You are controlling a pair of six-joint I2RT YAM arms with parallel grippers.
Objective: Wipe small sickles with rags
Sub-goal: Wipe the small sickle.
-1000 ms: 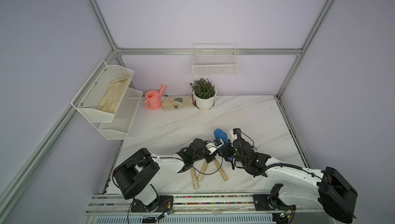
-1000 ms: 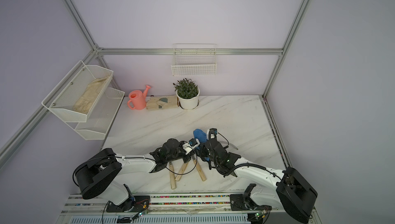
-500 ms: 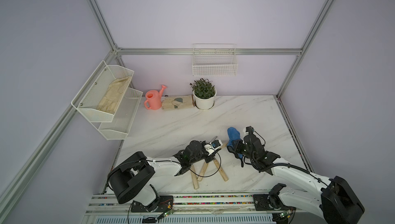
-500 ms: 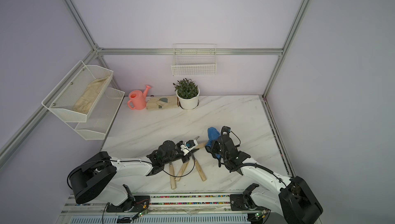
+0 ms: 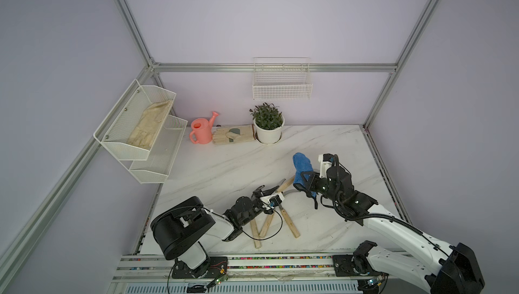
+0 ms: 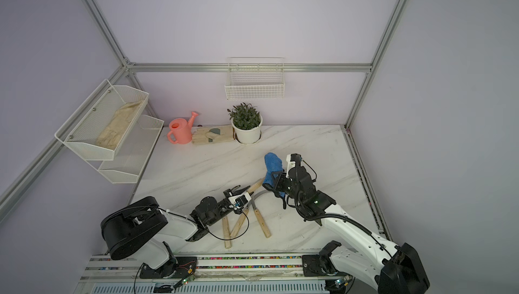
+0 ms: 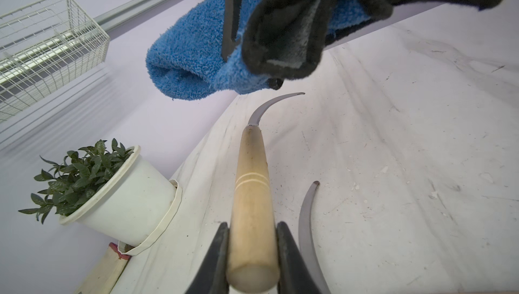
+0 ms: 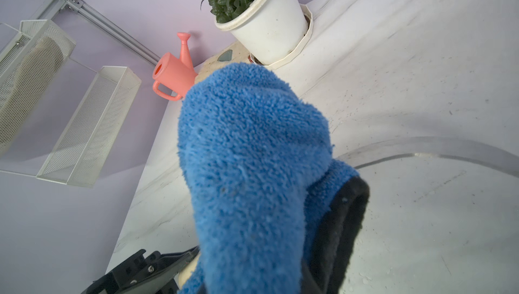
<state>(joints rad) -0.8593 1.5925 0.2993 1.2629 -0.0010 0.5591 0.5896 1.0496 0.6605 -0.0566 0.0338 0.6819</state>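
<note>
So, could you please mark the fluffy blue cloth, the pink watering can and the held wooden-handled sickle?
Fluffy blue cloth (image 8: 252, 166): right wrist view, middle.
Pink watering can (image 8: 172, 75): right wrist view, body.
Held wooden-handled sickle (image 7: 252, 194): left wrist view, handle.

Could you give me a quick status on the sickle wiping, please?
Left gripper shut on sickle handle. Right gripper shut on blue rag, close to blade tip, not touching. Three spare sickles on table, not in the way.
</note>
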